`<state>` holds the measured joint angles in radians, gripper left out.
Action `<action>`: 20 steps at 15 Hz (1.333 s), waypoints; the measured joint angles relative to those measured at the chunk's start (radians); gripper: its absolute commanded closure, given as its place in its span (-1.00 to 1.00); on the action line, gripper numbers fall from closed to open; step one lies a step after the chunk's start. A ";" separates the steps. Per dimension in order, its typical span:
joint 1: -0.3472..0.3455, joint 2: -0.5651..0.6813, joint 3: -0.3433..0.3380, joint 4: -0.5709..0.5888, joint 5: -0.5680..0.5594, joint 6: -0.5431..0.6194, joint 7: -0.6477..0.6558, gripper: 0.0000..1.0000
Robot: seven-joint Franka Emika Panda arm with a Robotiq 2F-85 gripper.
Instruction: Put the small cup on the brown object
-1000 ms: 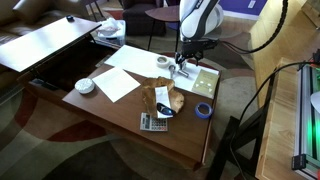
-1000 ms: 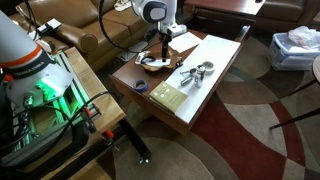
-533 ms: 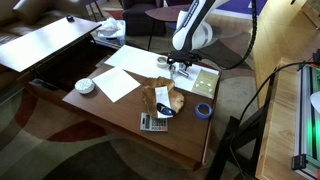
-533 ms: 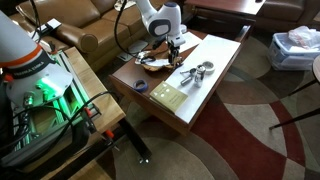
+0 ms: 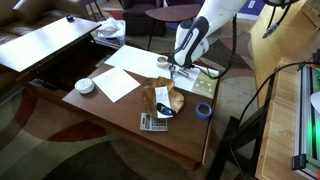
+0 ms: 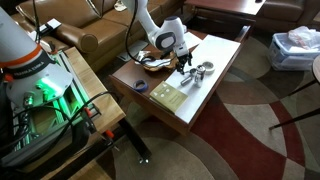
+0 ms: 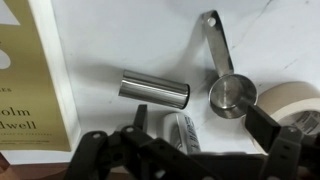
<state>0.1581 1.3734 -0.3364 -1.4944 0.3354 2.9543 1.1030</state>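
Fingers (image 7: 270, 130) of the gripper (image 7: 193, 122) spread wide apart, clamped on nothing, with only their dark links showing along the bottom edge of the wrist view. Ahead of them, counting outward from the yellow book (image 7: 30, 85): nearest, a steel cylinder (image 7: 155, 90) lying on its side; farther, the small cup (image 7: 232, 97), steel, with a long handle; farthest, a tan tape roll (image 7: 292, 105) cut off by the frame edge. Roll and cup touching or just apart: cannot tell. Between the fingers, a short silvery thing (image 7: 183, 130), half hidden and not identifiable. Book itself cropped, only scraps of lettering legible. Cup and cylinder reduced in one exterior view to small glints beside the book under the gripper, too small to tell apart. Brown object seen only from outside: in an exterior view (image 5: 163, 98) a crumpled tan lump on the wooden table (image 5: 105, 108), close to the book and to the cup; in an exterior view (image 6: 150, 63) partly hidden behind the arm. Grey calculator (image 5: 153, 122) farther from the book than the lump, blue tape roll (image 5: 204, 110) nearer to it.
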 measured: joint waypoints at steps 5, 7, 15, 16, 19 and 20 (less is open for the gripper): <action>0.056 0.102 -0.056 0.117 -0.009 -0.081 0.205 -0.45; 0.061 0.116 -0.059 0.145 -0.017 -0.107 0.260 -0.26; 0.061 0.110 -0.061 0.161 -0.084 -0.134 0.393 0.14; 0.061 0.110 -0.060 0.161 -0.091 -0.135 0.409 0.03; 0.061 0.110 -0.060 0.161 -0.109 -0.136 0.451 0.03; 0.060 0.110 -0.059 0.161 -0.126 -0.136 0.472 0.07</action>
<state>0.2177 1.4831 -0.3954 -1.3333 0.2094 2.8183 1.5753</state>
